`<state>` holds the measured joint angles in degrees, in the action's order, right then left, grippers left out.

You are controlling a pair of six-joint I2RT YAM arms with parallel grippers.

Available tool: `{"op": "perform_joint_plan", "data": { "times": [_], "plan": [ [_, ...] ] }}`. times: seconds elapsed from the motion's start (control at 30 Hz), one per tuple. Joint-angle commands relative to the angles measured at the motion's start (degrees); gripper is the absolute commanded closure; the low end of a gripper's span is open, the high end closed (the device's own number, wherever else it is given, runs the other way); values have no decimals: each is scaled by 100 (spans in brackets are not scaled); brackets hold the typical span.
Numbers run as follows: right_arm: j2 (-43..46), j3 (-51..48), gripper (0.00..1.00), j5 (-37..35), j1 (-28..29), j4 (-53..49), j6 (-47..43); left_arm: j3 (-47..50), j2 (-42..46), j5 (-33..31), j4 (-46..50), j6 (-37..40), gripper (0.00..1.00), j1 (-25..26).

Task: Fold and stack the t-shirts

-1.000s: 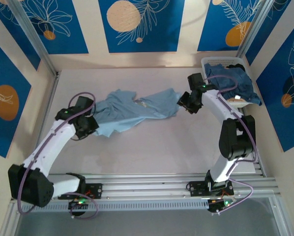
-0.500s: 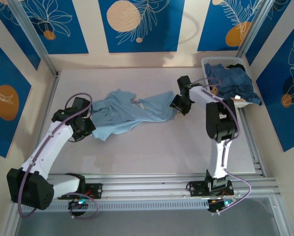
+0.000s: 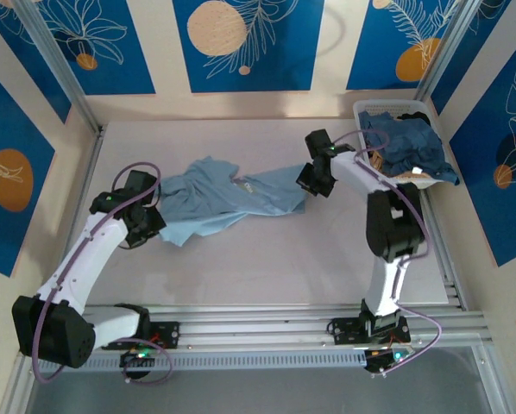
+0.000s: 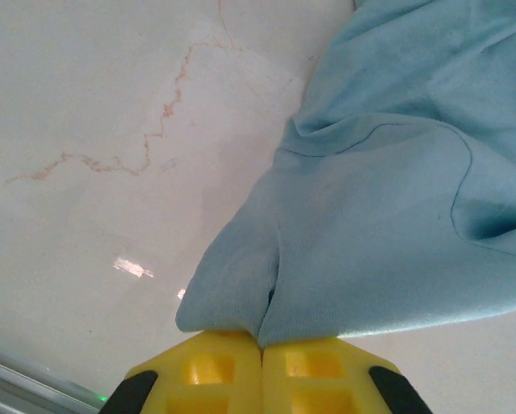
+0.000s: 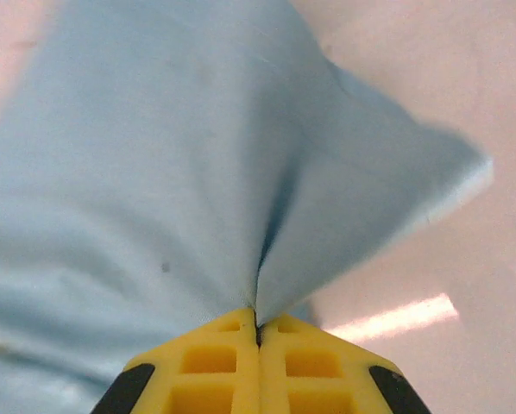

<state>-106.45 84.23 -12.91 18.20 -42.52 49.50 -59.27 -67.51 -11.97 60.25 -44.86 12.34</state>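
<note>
Pale table (image 3: 284, 259) with a light blue t-shirt (image 3: 228, 200) lying crumpled and stretched out across the middle of it. White mesh basket (image 3: 387, 107) sits in the far right corner, with darker blue t-shirts (image 3: 409, 147) heaped in it and spilling over the edge. Left pincer (image 4: 261, 349) is clamped on the light blue shirt's left edge, right pincer (image 5: 258, 323) is pinched tight on its right end, fabric bunched up at both.
</note>
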Motion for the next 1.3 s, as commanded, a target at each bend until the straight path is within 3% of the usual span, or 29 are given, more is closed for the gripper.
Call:
{"op": "perform_joint_plan", "data": {
  "times": [0.0,0.2,0.37,0.5,0.6,0.73,0.77,0.83,0.9,0.97,1.03,1.27],
  "plan": [
    [1430,-376,100,-532,417,-603,276,-51,280,-492,64,-15,100,-84],
    [3245,-605,100,-961,913,-1216,704,4,797,-962,47,-153,100,-88],
    [3586,-140,100,-1161,684,-682,458,-109,1064,-1258,-148,-79,100,-85],
    [2646,518,100,-606,-9,19,229,-230,847,-1194,-454,19,100,-91],
    [1353,1351,100,-65,-443,425,189,-408,453,-1040,-694,5,100,-93],
    [-719,3374,100,545,-725,-361,100,-631,-87,-971,-800,-30,100,-96],
    [-1244,3929,92,730,-774,-680,73,-656,-195,-937,-824,-48,100,-98],
    [-2261,5147,60,995,-861,-1528,28,-640,-356,-758,-889,-71,100,-96],
    [-2548,5554,44,893,-853,-1954,-83,-604,-436,-590,-879,-101,100,-95],
    [-2250,5092,35,860,-828,-1912,-95,-511,-440,-529,-807,-136,100,-93],
    [-1557,4027,33,843,-777,-1685,20,-325,-361,-491,-792,-146,100,-95],
    [1400,-447,47,754,-255,-1458,964,76,-254,-328,-789,-97,100,-93]
  ]
}}
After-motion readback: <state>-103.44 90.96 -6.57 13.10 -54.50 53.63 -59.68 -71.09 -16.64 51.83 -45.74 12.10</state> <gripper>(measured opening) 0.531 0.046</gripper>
